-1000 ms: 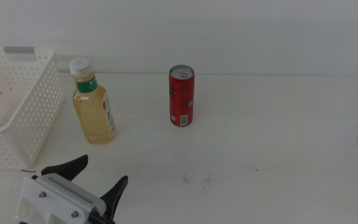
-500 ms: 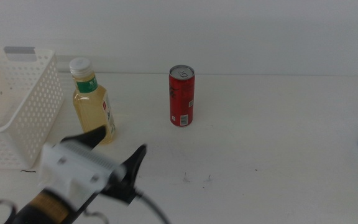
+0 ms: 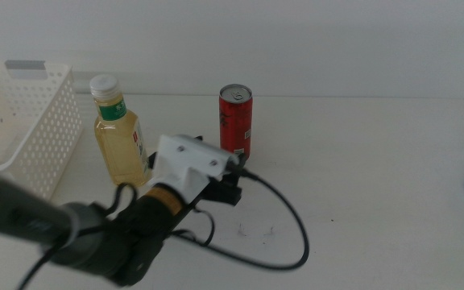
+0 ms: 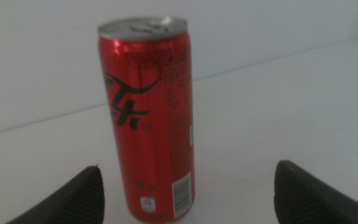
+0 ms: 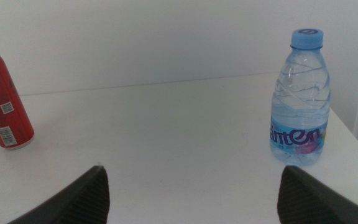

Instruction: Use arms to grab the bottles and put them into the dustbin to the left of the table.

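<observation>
While the left arm reaches in from the lower left of the middle view, its left gripper (image 3: 230,184) moves above the bench (image 3: 361,161), just in front of the red can (image 3: 235,122). In the left wrist view the can (image 4: 148,118) stands between the two dark tips, jaws spread wide and released, nothing held; the can is off toward one tip rather than centred.

Step in hand, by my reading: approach to the can, grasp not yet made. Next move calls for a short advance so the jaws flank the can body, a small sideways correction to centre it, then closing.

Can: upright, long axis vertical, pull-tab end up, upper centre of the middle view. Yellow bottle (image 3: 120,133) upright just left of the arm, cap up, near the white basket (image 3: 22,145) at the far left edge. Water bottle (image 5: 299,98) upright, blue cap up, at the far right edge of the bench, well apart from the others.

Right gripper (image 5: 191,193): waiting, out of the middle view; jaws spread, empty.
</observation>
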